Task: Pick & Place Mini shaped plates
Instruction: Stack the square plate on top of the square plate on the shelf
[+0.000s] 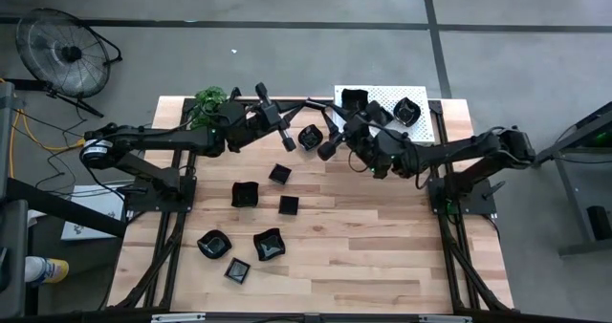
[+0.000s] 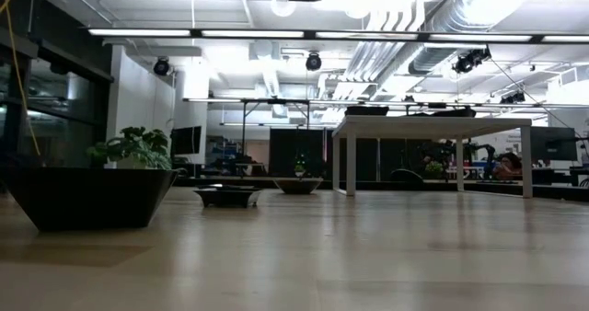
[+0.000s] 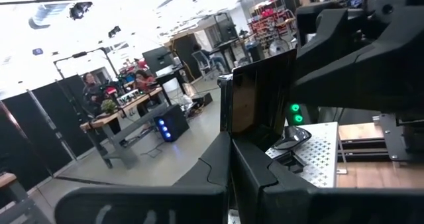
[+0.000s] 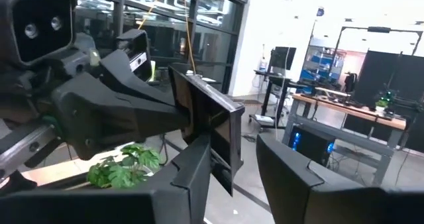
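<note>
A square black mini plate (image 1: 309, 137) hangs on edge in the air over the table's far middle. My left gripper (image 1: 298, 136) is shut on it from the left. My right gripper (image 1: 325, 138) faces it from the right, open, its two fingers (image 4: 192, 171) standing on either side of the plate's near rim (image 4: 222, 161). Several more black plates lie flat on the wood, among them one at the middle (image 1: 279, 174) and one near the front left (image 1: 214, 243). Three plates (image 1: 355, 99) rest on the white rack (image 1: 382, 113). My left gripper (image 3: 232, 177) pinches the plate's rim (image 3: 242, 128) between its two shut fingers, coming level from the table's left. The plate stands on edge beyond the fingertips, lifted clear of the table. My right gripper (image 4: 232, 184) has the plate's opposite rim between its fingers; whether a finger touches it I cannot tell.
A green plant (image 1: 208, 101) stands at the table's far left corner, close behind my left arm. The white perforated rack sits at the far right. In the low view a black plate (image 2: 92, 196) looms at the near left, with smaller ones (image 2: 227, 196) farther off.
</note>
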Robot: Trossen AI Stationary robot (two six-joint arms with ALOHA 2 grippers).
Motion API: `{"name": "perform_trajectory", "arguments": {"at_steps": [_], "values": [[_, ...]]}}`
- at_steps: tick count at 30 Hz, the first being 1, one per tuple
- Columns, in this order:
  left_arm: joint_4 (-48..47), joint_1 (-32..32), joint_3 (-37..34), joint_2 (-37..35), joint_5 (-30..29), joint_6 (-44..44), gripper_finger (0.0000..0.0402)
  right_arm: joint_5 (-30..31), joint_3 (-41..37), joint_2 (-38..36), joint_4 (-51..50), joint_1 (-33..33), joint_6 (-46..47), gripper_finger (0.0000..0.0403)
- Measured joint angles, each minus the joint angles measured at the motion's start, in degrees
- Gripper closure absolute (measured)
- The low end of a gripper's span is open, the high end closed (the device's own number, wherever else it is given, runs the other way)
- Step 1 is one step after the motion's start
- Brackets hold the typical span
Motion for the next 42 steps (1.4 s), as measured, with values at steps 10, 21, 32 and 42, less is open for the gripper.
{"name": "perform_trajectory", "arguments": {"at_steps": [10,21,32,42], "values": [[0.0,0.0,0.0,0.0,0.6,0.0,0.0401,0.4,0.0,0.0,-0.1,0.1,0.1,0.0360],[0.0,0.0,0.0,0.0,0.5,0.0,0.0401,0.7,0.0,0.0,-0.4,0.8,0.1,0.0396],[-1.3,0.0,0.0,0.0,2.5,2.8,0.0400,0.9,-0.1,-0.1,-1.3,0.8,3.2,0.0402],[-1.5,0.0,0.0,0.0,5.1,5.8,0.0338,3.3,-0.1,-0.5,-2.2,0.8,5.1,0.0402]]}}
